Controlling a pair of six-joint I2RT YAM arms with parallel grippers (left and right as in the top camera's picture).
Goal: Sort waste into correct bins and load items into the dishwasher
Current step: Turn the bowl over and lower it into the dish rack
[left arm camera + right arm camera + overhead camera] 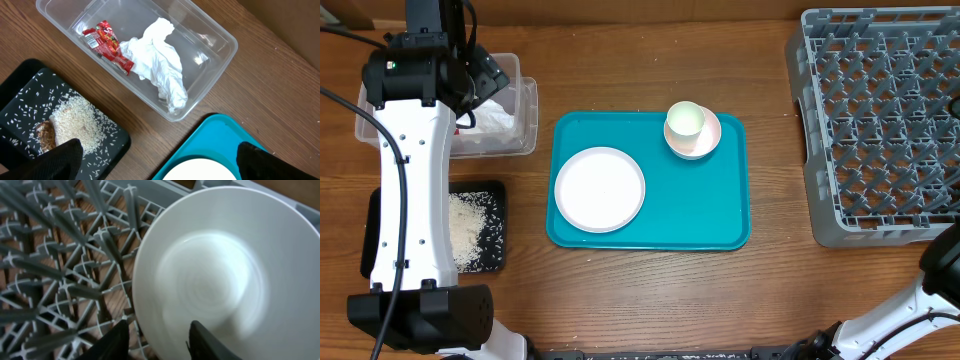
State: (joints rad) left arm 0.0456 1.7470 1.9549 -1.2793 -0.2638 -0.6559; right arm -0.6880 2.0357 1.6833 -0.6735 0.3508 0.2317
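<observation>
Left claw (160, 146) wide open, holding nothing, over desk's far-left corner. Napkin (160, 65) and wrapper (107, 45) lie in tub (220, 37). Rice (75, 122) in black tray (20, 95), left edge. Right claw (157, 330) part-closed astride bowl (220, 270) rim in rack (60, 270), right edge (gripped or not: cannot tell). Plate (600, 188), cup (685, 120) on teal tray (720, 210), desk centre
</observation>
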